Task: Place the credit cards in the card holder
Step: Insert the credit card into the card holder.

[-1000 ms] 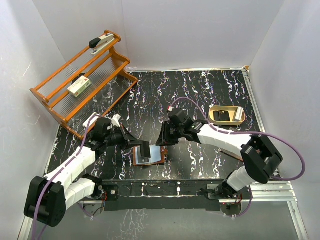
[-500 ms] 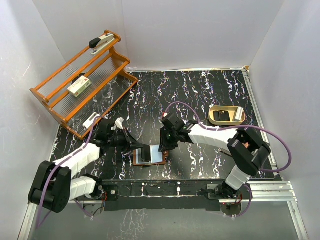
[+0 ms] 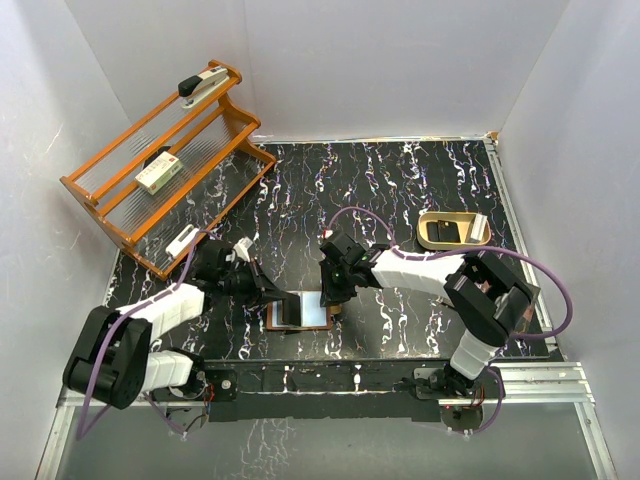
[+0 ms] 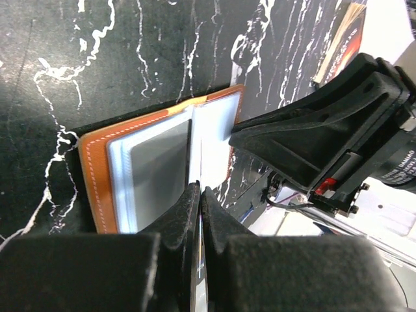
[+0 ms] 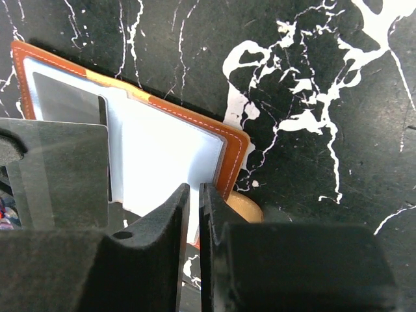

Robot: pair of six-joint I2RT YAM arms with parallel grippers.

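Note:
The brown card holder lies open on the black marbled table near the front edge, pale pockets up. It also shows in the left wrist view and the right wrist view. My left gripper is shut on a grey credit card, which stands on edge over the holder's middle fold. My right gripper is shut, pinching the holder's right edge beside the tan snap tab. Another grey card shows in the holder's left pocket.
An orange wooden rack stands at the back left with a stapler and a white-and-green box. A small white item lies by its foot. A tan curved object sits at the right.
My left arm has stretched out lower towards the holder, still holding the card. My right gripper has shifted slightly left and down onto the holder's right edge.

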